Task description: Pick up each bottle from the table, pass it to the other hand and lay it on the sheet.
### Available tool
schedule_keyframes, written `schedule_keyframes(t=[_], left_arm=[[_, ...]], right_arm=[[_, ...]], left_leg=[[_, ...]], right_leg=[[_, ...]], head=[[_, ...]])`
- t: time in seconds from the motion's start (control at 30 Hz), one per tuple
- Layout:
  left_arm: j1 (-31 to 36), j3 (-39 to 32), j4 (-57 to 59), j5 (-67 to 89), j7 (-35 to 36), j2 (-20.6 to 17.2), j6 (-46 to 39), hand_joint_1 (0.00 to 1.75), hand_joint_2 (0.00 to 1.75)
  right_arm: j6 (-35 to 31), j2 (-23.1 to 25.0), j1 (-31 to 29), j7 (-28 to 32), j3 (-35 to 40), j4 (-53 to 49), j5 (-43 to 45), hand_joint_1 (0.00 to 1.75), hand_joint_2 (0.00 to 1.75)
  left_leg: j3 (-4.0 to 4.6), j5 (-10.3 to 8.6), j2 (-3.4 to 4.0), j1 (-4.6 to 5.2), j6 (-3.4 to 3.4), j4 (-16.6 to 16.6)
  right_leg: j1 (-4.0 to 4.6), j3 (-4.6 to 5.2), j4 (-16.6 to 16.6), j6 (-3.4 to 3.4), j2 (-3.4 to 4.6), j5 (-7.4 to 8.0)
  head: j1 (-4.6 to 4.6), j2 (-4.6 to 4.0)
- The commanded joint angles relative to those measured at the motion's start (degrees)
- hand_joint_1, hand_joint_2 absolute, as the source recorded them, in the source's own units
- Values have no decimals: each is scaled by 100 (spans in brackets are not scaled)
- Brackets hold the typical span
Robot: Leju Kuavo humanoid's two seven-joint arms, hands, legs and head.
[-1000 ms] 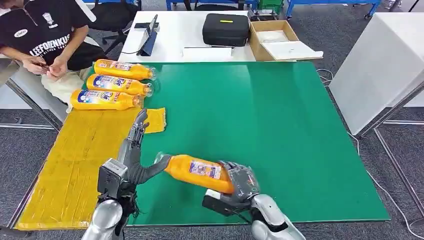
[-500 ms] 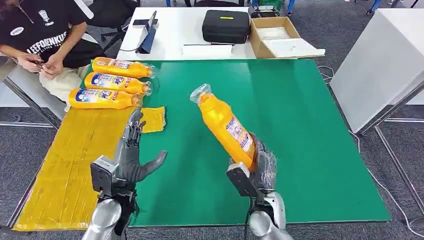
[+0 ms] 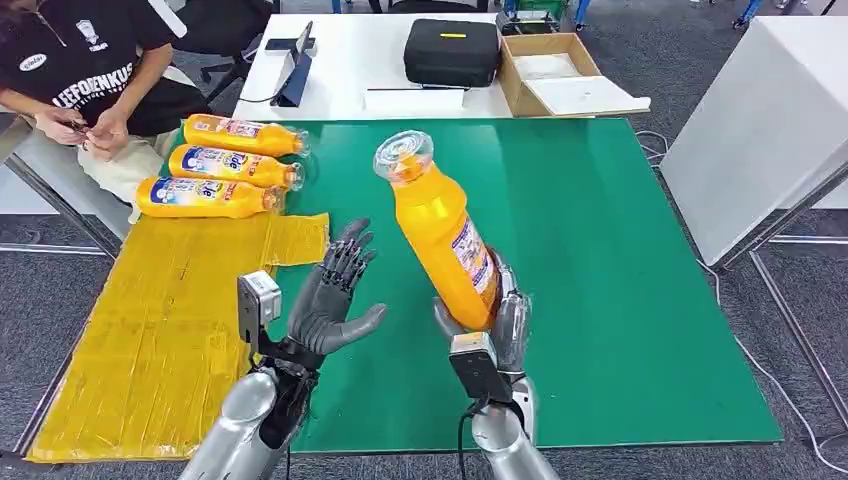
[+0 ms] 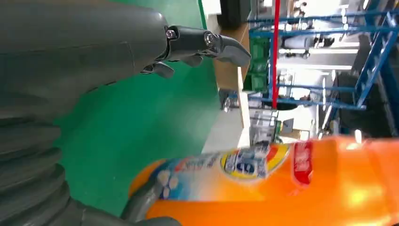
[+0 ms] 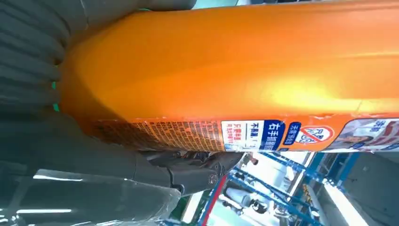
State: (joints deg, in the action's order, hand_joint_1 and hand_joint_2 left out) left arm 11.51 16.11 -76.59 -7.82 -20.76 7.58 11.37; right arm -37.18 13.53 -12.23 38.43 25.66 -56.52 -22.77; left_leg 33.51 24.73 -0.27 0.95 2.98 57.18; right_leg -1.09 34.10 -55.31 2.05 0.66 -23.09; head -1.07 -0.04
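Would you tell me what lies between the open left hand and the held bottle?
Nothing: in the head view, only bare green table shows between the left hand and the orange bottle.

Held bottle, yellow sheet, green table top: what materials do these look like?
Held bottle in the right hand: glossy orange plastic, judging by its bright highlights, with a clear cap and a printed label. Yellow sheet: probably thin plastic film or tape, shiny, creased, one corner flap uneven. Green table top: smooth matte surface, maybe a mat or laminate; cannot tell which.

I see my right hand gripping the orange bottle at its base. Its printed label faces the fingers.
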Motion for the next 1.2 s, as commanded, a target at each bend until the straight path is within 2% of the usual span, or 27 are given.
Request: schedule_keyframes(t=[0.03, 0.1, 0.13, 0.33, 0.37, 0.43, 0.57, 0.6, 0.63, 0.93, 0.97, 1.07, 1.1, 1.2], left_arm=[[354, 253, 607, -11, 31, 5, 10, 0, 175], [354, 253, 607, -11, 31, 5, 10, 0, 175], [361, 255, 616, -10, 31, -4, 7, 0, 175], [445, 272, 695, -60, 45, -10, -23, 0, 175], [439, 268, 673, -82, 48, -11, -29, 0, 175], [425, 248, 614, -116, 61, -2, -43, 0, 175], [451, 198, 565, -203, 140, 29, -48, 0, 175], [451, 198, 565, -203, 140, 29, -48, 0, 175], [451, 198, 565, -203, 140, 29, -48, 0, 175], [662, 8, 234, -425, 336, 64, -14, 0, 175], [737, -14, 287, -469, 360, 82, 0, 0, 175], [860, -112, 364, -580, 377, 108, 41, 0, 175], [891, -154, 368, -613, 374, 104, 48, 0, 175], [922, -304, 297, -739, 372, 56, 91, 0, 175]], right_arm=[[-144, 106, -376, 49, 189, 601, 18, 175, 175], [-144, 106, -376, 49, 189, 601, 18, 175, 175], [-133, 100, -387, 48, 205, 641, 5, 175, 175], [-42, 194, -453, -75, 409, 893, -168, 175, 175], [-43, 220, -480, -106, 448, 952, -218, 175, 175], [22, 265, -524, -156, 485, 1032, -227, 175, 175], [36, 312, -554, -229, 568, 1142, -304, 175, 175], [36, 312, -554, -229, 568, 1142, -304, 175, 175], [36, 312, -554, -229, 568, 1142, -304, 175, 175], [108, 513, -888, -573, 945, 1862, -717, 175, 175], [49, 544, -941, -607, 1001, 2008, -796, 175, 175], [46, 595, -975, -674, 1124, 2282, -925, 175, 175], [21, 611, -981, -699, 1173, 2371, -993, 175, 175], [20, 593, -863, -682, 1228, 2451, -1018, 175, 175]], left_leg=[[-14, 4, -1, -5, -17, -3], [-30, 9, -7, -11, -33, -4], [-11, 2, -3, -5, -17, -3], [-22, 7, 0, -9, -31, -3], [-7, 2, 0, -4, -16, -3], [-24, 8, -1, -10, -33, -5], [-7, 3, 2, -6, -16, -2], [-25, 11, 3, -14, -35, -1], [-10, 4, -1, -6, -18, -2], [-14, 8, 2, -12, -32, 3], [2, 1, 0, -7, -16, 3], [0, 0, -5, -7, -16, 1], [-16, 7, -8, -15, -36, 3], [-12, 5, -1, -11, -25, 1]], right_leg=[[5, -16, 5, -9, -6, -4], [11, -37, 10, -18, -17, -10], [5, -15, 6, -9, -8, -3], [10, -27, 7, -19, -8, -6], [5, -11, 5, -9, -4, -2], [10, -28, 8, -19, -9, -8], [6, -10, 5, -9, -2, -2], [13, -30, 8, -20, -6, -9], [5, -14, 4, -10, -6, -5], [11, -19, 1, -19, -7, -7], [6, -3, -1, -9, -4, -1], [6, -6, 2, -9, -9, -2], [14, -25, 3, -22, -17, -9], [10, -18, 3, -15, -7, -6]], head=[[-2, 0], [-2, 0], [-2, 0], [-2, 0], [-2, 0], [0, 0], [-2, 0], [-2, 0], [-2, 2], [-2, 0], [0, 0], [-2, 0], [0, 2], [-2, 0]])
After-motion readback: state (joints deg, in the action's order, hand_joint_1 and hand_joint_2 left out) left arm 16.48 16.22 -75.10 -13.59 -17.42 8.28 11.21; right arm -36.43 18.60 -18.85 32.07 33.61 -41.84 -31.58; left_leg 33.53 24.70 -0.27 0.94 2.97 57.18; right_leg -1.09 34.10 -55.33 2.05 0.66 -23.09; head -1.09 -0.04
